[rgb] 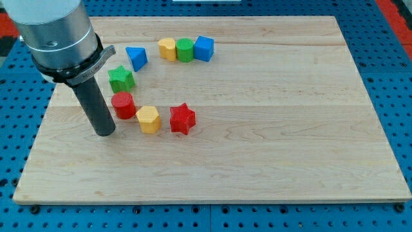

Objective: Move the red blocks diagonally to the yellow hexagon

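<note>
- In the camera view, you had my tip down on the wooden board, just to the view's left of the red cylinder and slightly below it; whether it touched, I couldn't tell.
- There were no fingers to report: the arm ended in a plain rod, holding nothing.
- The yellow hexagon sat between the red cylinder and the red star, close to both.
- You appeared to be on the cylinder step; the star looked untouched, level with the hexagon rather than diagonal.
- Your next push likely needed care: driving rightward risked knocking the hexagon too.
- The green star and blue triangle crowded the cylinder's top side, while a yellow, green and blue row lay well apart.
- Open room lay toward the view's bottom and right; the left edge was near.
</note>
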Controlling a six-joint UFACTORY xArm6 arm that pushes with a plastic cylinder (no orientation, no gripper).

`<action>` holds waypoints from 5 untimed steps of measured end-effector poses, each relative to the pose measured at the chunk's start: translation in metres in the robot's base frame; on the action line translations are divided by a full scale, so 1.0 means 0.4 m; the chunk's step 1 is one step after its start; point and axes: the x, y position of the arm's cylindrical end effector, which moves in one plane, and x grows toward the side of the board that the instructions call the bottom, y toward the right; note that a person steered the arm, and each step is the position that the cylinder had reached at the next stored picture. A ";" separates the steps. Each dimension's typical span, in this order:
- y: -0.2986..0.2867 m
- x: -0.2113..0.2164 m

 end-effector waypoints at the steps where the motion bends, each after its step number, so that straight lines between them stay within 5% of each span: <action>1: 0.000 0.000; 4: -0.011 0.015; 5: 0.004 0.122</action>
